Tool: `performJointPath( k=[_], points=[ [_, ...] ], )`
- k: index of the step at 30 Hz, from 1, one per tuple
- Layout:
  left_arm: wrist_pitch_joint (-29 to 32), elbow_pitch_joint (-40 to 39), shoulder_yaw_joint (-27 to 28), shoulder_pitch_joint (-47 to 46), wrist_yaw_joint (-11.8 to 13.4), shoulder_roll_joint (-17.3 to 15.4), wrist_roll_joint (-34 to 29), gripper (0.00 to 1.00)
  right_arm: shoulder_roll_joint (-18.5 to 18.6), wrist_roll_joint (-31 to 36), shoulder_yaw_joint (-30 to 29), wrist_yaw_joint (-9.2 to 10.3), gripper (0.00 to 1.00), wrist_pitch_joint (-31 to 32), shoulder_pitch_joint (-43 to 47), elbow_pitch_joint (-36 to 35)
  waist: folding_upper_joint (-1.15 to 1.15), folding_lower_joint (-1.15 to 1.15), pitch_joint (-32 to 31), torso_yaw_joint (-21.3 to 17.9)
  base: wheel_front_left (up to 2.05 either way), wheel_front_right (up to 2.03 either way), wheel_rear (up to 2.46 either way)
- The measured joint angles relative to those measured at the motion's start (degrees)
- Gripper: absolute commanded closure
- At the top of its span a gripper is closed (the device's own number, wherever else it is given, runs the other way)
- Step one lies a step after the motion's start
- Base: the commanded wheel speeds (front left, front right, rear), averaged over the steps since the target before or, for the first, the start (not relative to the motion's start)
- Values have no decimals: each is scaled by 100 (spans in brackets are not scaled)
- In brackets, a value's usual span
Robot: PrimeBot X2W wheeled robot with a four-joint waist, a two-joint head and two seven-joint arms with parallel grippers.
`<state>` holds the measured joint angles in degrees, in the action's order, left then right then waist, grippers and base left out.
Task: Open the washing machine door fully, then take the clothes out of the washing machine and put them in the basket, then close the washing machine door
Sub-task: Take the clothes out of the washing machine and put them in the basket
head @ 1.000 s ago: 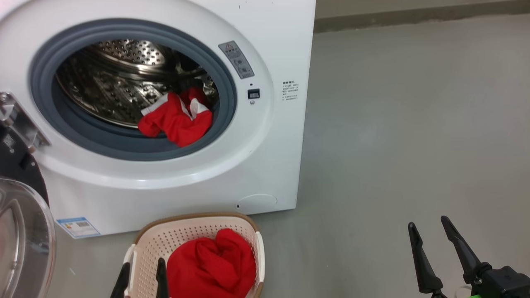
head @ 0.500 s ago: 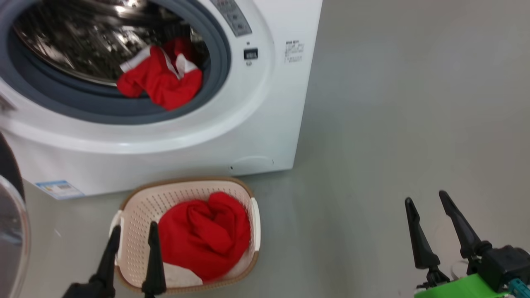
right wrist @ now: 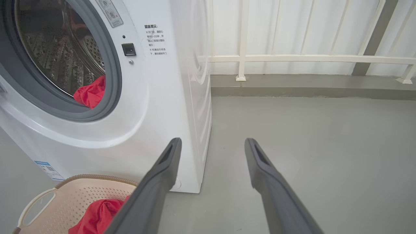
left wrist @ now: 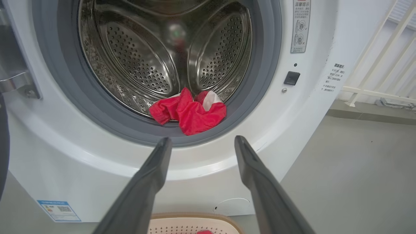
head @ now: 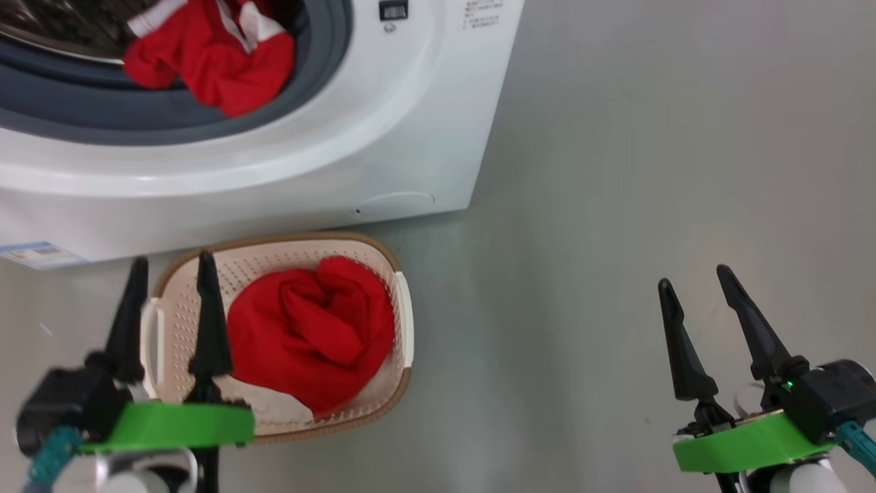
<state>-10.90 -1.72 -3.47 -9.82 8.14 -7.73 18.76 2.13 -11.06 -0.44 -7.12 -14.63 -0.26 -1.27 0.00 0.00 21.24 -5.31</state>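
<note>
The white washing machine [head: 383, 130] stands open at the upper left. Red clothes [head: 205, 55] with white trim lie at the drum's front lip, on the grey gasket [left wrist: 107, 113]. A dark edge of the washing machine door [left wrist: 2, 146] shows at the far left, swung aside. On the floor in front sits the cream basket [head: 404, 308] with one red garment [head: 311, 332] in it. My left gripper [head: 172, 260] hangs open over the basket's left end, pointing at the drum [left wrist: 202, 139]. My right gripper [head: 692, 276] is open over bare floor, far right of the basket.
Grey floor [head: 616, 171] stretches to the right of the machine. A white railing [right wrist: 292, 58] on a low curb [right wrist: 308, 86] runs behind it. A blue label [head: 37, 253] marks the machine's lower left corner.
The head camera has tilted down, so the machine and basket slid up the picture. Both grippers show further into view, the left one now over the basket's left end. Both stay open.
</note>
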Motion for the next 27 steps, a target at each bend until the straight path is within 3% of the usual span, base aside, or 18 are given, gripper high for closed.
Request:
performJointPath(
  k=[10, 27],
  points=[
    [245, 492, 15, -1352, -112, -264, -2, 0, 2, -10, 145, 0, 0, 0, -319, -2, 0, 0, 510, -184, 0, 0, 0],
    [333, 2241, 230, -3592, -320, -668, 109, 0, 9, -35, 318, 0, 0, 0, -524, 20, 0, 0, 976, -453, 0, 0, 0]
  ],
)
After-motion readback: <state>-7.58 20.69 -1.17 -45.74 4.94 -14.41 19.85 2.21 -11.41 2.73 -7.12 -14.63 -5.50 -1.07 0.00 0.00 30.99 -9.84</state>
